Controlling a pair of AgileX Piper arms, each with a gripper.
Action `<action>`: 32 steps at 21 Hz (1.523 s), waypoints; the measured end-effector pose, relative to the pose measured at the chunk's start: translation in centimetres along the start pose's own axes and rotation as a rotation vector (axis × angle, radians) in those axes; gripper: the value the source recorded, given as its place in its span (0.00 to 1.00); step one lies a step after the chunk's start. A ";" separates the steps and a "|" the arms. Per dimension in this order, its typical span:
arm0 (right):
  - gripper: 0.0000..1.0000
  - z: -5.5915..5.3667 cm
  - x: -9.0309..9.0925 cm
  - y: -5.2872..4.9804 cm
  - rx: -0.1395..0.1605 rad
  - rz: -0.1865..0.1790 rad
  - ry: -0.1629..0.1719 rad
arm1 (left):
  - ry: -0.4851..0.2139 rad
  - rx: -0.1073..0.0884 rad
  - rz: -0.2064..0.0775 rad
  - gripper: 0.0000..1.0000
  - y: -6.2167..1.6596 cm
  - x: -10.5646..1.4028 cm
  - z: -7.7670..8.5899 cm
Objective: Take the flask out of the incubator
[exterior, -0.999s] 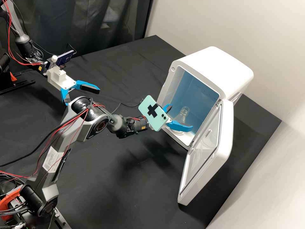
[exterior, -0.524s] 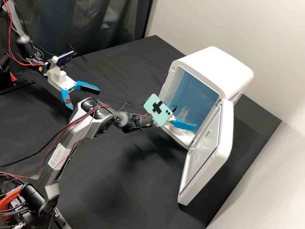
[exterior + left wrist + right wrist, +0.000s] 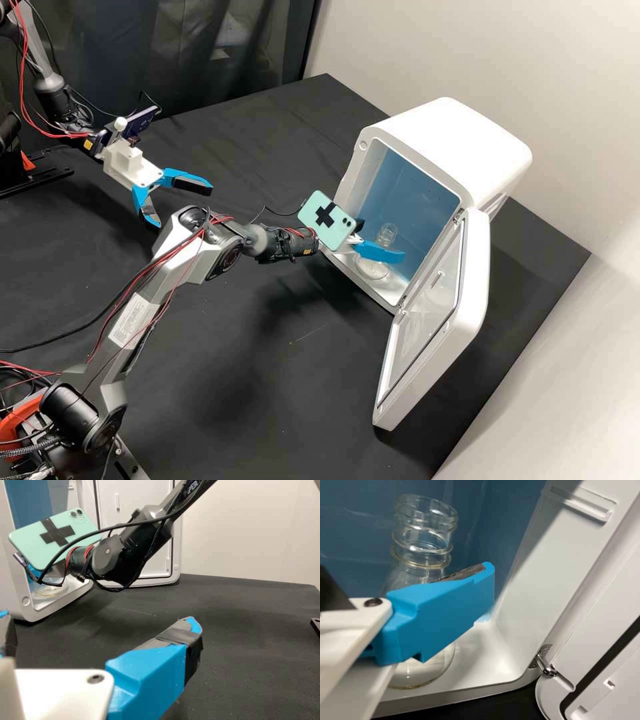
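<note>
A black surface carries two dark grey arms and a white incubator.

Over the far left part of the surface, the left tool hangs in the air with its two blue fingers spread wide and nothing between them. In the left wrist view, one of those fingers is cut off at the frame edge.

From the near left corner, the right arm stretches across the middle of the surface to the incubator. A mint-green phone with a black cross of tape sits on its wrist and hides the tool's white body in the high view.

The right tool is inside the incubator's opening, its fingers apart. In the right wrist view, one finger lies across the front of the flask's shoulder and covers part of the glass. The other finger is mostly cut off. Whether either finger touches the glass cannot be made out.

The clear glass flask stands upright on the incubator's floor, close to the front lip.

The incubator stands near the surface's right edge, blue inside. Its door hangs wide open on the right.
</note>
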 end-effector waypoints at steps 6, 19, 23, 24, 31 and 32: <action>1.00 0.0 1.0 -0.4 -0.008 0.009 -0.024 | 0.010 -0.005 0.005 1.00 0.05 0.0 -0.1; 0.00 2.0 2.9 1.1 0.019 0.015 -0.070 | -0.019 0.000 -0.003 1.00 -0.12 0.2 0.6; 0.00 2.3 3.1 1.2 0.044 -0.001 -0.057 | -0.019 0.000 -0.003 1.00 -0.12 0.2 0.6; 0.00 2.4 3.1 1.2 0.055 -0.004 -0.051 | -0.019 0.001 -0.002 1.00 -0.08 0.2 0.6; 0.00 3.1 2.9 1.2 0.146 -0.019 -0.054 | -0.019 0.021 -0.002 1.00 -0.08 0.2 0.6; 0.00 3.1 2.9 1.2 0.153 -0.019 -0.054 | -0.019 0.021 -0.002 1.00 -0.08 0.2 0.6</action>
